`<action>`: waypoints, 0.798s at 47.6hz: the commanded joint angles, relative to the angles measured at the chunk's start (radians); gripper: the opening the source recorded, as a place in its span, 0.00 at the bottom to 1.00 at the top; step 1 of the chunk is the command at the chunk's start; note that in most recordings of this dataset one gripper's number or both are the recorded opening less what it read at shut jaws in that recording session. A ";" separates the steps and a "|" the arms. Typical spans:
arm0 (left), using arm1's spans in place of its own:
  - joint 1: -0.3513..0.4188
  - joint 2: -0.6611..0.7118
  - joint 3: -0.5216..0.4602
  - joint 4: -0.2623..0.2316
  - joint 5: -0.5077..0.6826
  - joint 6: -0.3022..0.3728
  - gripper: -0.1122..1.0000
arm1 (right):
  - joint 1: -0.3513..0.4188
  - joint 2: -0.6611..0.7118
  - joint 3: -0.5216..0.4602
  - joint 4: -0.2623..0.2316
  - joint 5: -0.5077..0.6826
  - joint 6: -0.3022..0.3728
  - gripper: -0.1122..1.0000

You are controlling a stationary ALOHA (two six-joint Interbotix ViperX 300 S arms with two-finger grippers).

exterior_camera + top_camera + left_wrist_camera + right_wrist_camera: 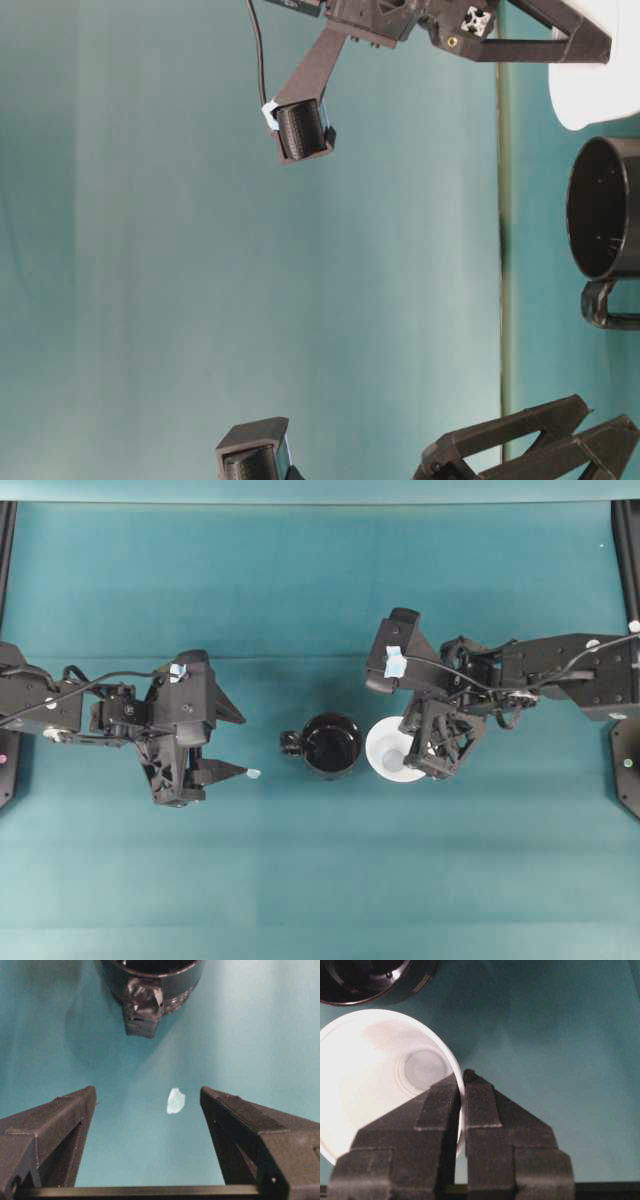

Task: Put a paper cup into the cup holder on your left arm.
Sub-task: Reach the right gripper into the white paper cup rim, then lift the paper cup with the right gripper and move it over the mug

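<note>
The white paper cup [388,748] stands upright on the teal mat, just right of the black cup holder [332,745], whose handle points left. My right gripper [428,756] is shut on the cup's right rim. The right wrist view shows the paper cup [385,1070] with its wall pinched by that gripper [461,1077], one finger inside and one outside. The cup holder [365,980] is at that view's top left. My left gripper [238,742] stands open and empty, left of the holder. In the left wrist view, this gripper [147,1092] faces the cup holder [150,980] and its handle.
A small white scrap [175,1100] lies on the mat between my left fingertips, and shows as a white scrap [253,774] from overhead. Black frame posts [627,540] run along the table's side edges. In the table-level view the cup holder [605,210] stands beside the paper cup [595,95].
</note>
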 commanded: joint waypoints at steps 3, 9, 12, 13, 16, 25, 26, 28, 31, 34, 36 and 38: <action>0.002 -0.002 -0.008 0.003 -0.005 0.002 0.89 | -0.008 -0.041 -0.014 0.012 0.028 0.009 0.07; 0.002 -0.003 -0.006 0.002 -0.005 0.000 0.89 | -0.034 -0.103 -0.028 0.026 0.094 0.009 0.07; 0.002 -0.002 -0.008 0.003 -0.005 0.000 0.89 | -0.046 -0.129 -0.041 0.029 0.140 0.009 0.07; 0.002 -0.003 -0.008 0.003 -0.005 0.000 0.89 | -0.049 -0.138 -0.049 0.031 0.156 0.009 0.07; 0.002 -0.003 -0.008 0.003 -0.005 0.000 0.89 | -0.061 -0.160 -0.071 0.040 0.212 0.009 0.07; 0.002 -0.002 -0.009 0.003 -0.005 -0.002 0.89 | -0.075 -0.183 -0.175 0.083 0.285 0.014 0.07; 0.002 -0.002 -0.009 0.003 -0.005 -0.002 0.89 | -0.075 -0.181 -0.186 0.084 0.285 0.014 0.07; 0.002 -0.002 -0.009 0.003 -0.005 -0.002 0.89 | -0.075 -0.175 -0.209 0.086 0.284 0.014 0.07; 0.002 -0.002 -0.009 0.003 -0.005 -0.002 0.89 | -0.069 -0.153 -0.245 0.091 0.285 0.014 0.07; 0.002 -0.002 -0.009 0.002 -0.005 -0.002 0.89 | -0.061 -0.127 -0.275 0.092 0.284 0.014 0.07; 0.002 -0.002 -0.009 0.003 -0.005 -0.002 0.89 | -0.051 -0.112 -0.298 0.091 0.285 0.014 0.07; 0.002 -0.002 -0.009 0.003 -0.005 -0.002 0.89 | -0.044 -0.092 -0.321 0.092 0.285 0.014 0.07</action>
